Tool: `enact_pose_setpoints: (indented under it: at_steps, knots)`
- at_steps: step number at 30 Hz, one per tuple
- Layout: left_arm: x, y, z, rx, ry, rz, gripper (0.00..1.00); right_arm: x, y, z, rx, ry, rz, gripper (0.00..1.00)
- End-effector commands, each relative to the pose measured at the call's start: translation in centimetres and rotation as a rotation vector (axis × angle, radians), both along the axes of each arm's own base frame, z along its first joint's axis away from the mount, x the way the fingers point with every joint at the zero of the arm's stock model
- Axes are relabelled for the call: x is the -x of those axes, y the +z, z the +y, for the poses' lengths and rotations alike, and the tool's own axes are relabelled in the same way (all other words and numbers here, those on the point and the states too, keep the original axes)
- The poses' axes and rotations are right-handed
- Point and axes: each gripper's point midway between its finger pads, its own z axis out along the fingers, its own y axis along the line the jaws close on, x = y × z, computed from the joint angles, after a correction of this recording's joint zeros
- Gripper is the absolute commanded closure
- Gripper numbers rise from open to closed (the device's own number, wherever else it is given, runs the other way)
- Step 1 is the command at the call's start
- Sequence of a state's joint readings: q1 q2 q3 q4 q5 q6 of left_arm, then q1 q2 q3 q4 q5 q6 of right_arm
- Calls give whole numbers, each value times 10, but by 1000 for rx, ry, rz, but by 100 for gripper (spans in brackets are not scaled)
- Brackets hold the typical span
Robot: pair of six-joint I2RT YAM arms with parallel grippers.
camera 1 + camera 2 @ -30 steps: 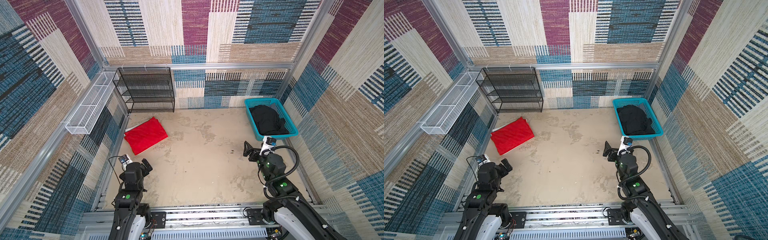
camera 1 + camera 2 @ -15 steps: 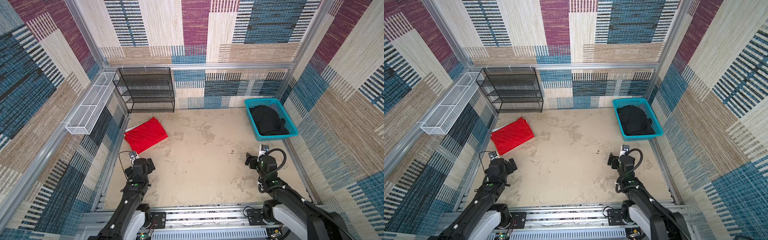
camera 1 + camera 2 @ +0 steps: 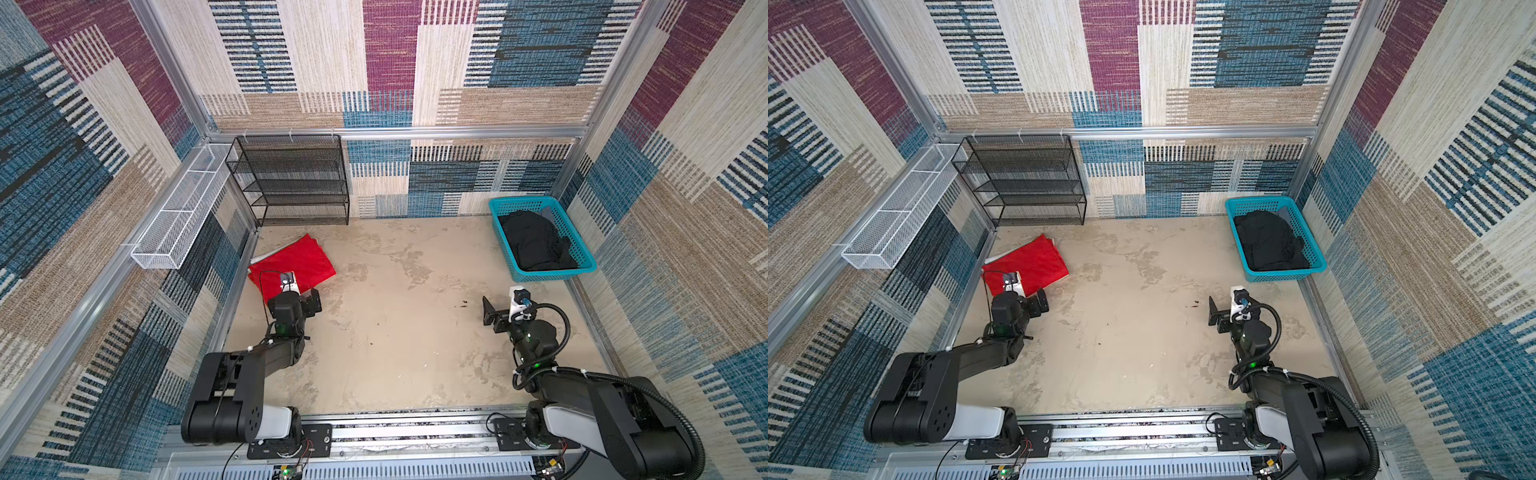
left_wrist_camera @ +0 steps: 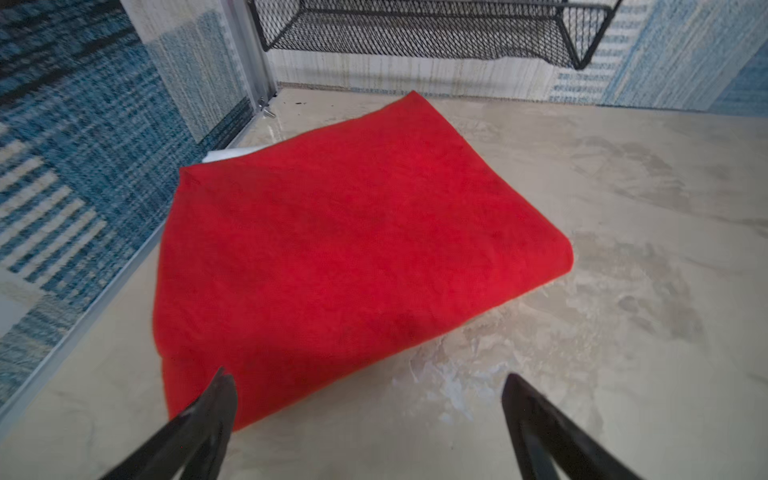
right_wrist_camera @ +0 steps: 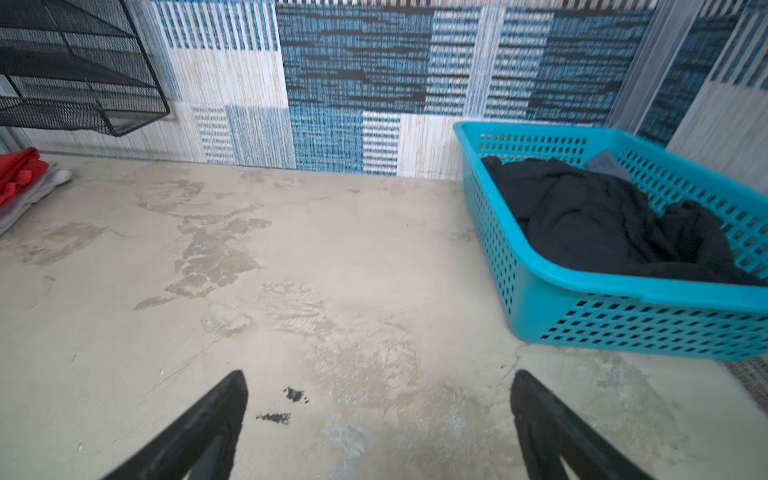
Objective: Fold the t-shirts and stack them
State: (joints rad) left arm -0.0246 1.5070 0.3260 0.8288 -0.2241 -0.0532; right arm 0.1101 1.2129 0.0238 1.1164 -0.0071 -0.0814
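Note:
A bright red t-shirt (image 3: 301,259) (image 3: 1034,262) (image 4: 353,241) lies folded flat at the left rear of the floor. Under it a white t-shirt shows only as a sliver (image 4: 224,154) (image 5: 29,199). A black t-shirt (image 3: 536,243) (image 3: 1268,243) (image 5: 602,220) lies crumpled in the teal basket (image 3: 552,275) (image 5: 623,291). My left gripper (image 3: 305,298) (image 3: 1038,301) (image 4: 365,376) hovers open at the red shirt's near corner, one fingertip over the cloth, holding nothing. Over bare floor, short of the basket, my right gripper (image 3: 500,313) (image 3: 1225,316) (image 5: 378,374) is open and empty.
A black mesh shelf rack (image 3: 291,183) stands against the back wall, left of centre. A white wire basket (image 3: 183,216) hangs on the left wall. A bit of grey cloth (image 5: 606,162) shows behind the black shirt in the basket. Patterned walls close in three sides.
The left arm has reached forward. The left gripper has come up to the red shirt's near corner; the right gripper has drawn back a little from the basket. Both stayed open.

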Motion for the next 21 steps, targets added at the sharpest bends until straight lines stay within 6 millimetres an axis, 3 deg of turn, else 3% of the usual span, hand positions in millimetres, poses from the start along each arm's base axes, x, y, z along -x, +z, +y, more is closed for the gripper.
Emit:
enact_pose_setpoints:
  at_steps: [1,4,9,11,13,15,16,21]
  knots:
    - [-10,29,-11,-19,-76,-111,0,3,48,-1,24,-3,-219,1]
    - [-21,30,-17,-40,-118,-132,0,1,50,5,39,32,-233,1]
    - [-23,28,-17,-35,-121,-103,0,-9,41,14,90,78,-225,1]
    - [-22,26,-18,-29,-122,-80,0,-15,37,1,54,26,-200,1]
    - [-23,27,-17,-34,-119,-96,0,-22,29,1,33,77,-167,1]
    - [-23,26,-17,-30,-115,-82,0,-36,21,-4,-17,109,-138,1]
    - [-24,27,-16,-33,-112,-88,0,-49,8,-9,-39,119,-39,1]
    - [-20,28,-13,-34,-96,-105,0,-49,15,-16,-56,83,-75,1]
